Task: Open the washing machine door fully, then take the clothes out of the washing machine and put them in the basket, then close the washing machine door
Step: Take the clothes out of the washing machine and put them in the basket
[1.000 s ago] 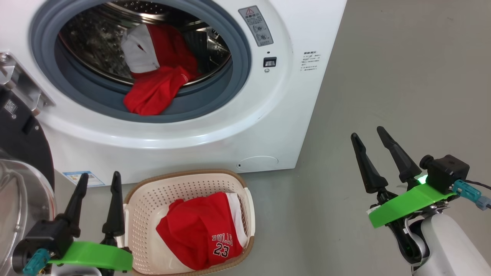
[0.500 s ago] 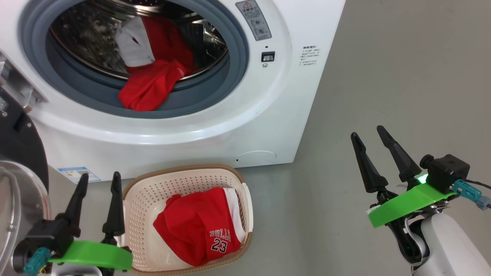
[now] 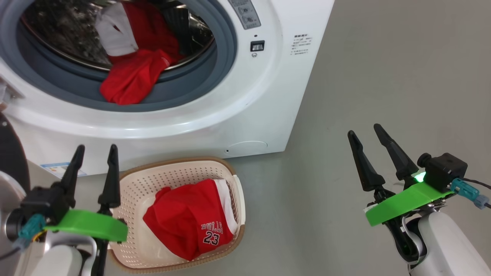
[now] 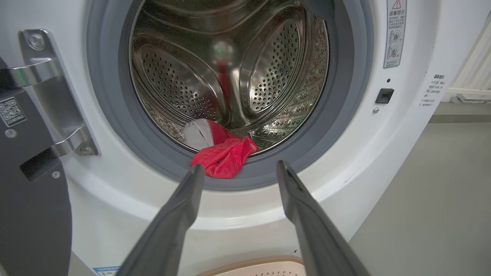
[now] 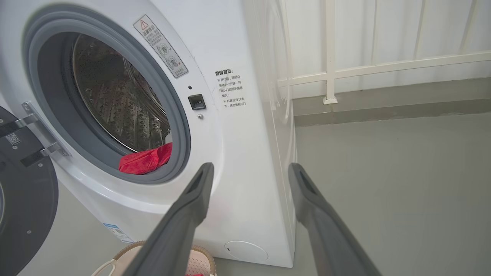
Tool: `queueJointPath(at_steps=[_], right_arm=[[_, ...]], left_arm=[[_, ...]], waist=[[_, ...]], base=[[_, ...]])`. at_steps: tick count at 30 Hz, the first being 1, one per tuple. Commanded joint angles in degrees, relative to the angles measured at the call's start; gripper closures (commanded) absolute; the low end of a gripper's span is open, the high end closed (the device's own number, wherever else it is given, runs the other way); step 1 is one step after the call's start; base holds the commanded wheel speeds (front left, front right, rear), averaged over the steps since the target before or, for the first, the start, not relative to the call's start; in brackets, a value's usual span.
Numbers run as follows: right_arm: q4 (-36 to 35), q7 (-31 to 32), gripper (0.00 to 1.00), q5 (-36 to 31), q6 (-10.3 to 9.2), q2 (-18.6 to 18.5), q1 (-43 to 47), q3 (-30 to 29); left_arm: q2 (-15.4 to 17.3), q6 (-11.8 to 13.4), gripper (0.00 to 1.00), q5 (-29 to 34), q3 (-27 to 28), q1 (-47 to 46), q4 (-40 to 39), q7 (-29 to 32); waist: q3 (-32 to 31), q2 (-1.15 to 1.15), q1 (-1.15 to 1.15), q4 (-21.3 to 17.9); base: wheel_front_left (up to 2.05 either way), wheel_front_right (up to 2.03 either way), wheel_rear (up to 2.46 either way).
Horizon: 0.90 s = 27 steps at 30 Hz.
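A: status pls?
B: door (image 3: 9, 153) open, swung out on hinge (image 4: 57, 96) at left of washer (image 3: 238, 115). Printed red garment (image 3: 188, 222) (BULLS 23) lies in basket (image 3: 172, 163), which sits on floor (image 3: 383, 76) just in front of washer. Red-and-white garment (image 3: 130, 76) left in drum (image 4: 215, 76), one end draped over grey-blue seal (image 3: 191, 94).
A: grippers?
B: L gripper (image 3: 96, 147) fingers spread, empty, just beside basket's left rim, wrist cam lined up on drum mouth. R gripper (image 3: 363, 130) also spread, empty, well apart to the right over the floor.
A: so next = grab no. 2. risks?
B: few, imo.
(1) Pinch only the draped end → thin slick fabric slips out, lands on floor betw washer & basket.
(2) Fingertip digs into seal instead of cloth → snag.
(3) Can't tell if white part is same piece or a separate one. Pull one, other could get missed.
(4) L arm sits near door edge, reach-in may bump it.
(5) Closing door w/ cloth on seal = trapped fabric.
A: ok, go deep, grab the bulk.
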Motion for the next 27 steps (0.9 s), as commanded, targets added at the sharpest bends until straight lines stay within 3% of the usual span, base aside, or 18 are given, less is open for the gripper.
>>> queueJointPath(at_steps=[1,14,27], right_arm=[[-1.6,-0.7,0.00,-0.1,0.09,-0.1,-1.0,1.0],[-2.3,-0.7,0.00,-0.4,0.09,0.9,-2.5,0.8],[-3.1,-0.7,0.00,-0.7,0.09,2.7,-5.1,0.2]], left_arm=[[2.0,-0.5,0.00,0.8,1.9,-2.4,-0.8,0.1],[1.5,-2.7,0.00,0.4,0.2,-14.3,7.1,4.8],[1.0,-5.5,0.00,0.4,-1.4,-31.3,20.2,11.3]], waist=[[0.4,0.00,0.00,-0.3],[4.9,0.00,0.00,-1.9],[11.5,0.00,0.00,-4.3]], base=[[0.00,0.00,0.00],[0.00,0.00,0.00],[0.00,0.00,0.00]])
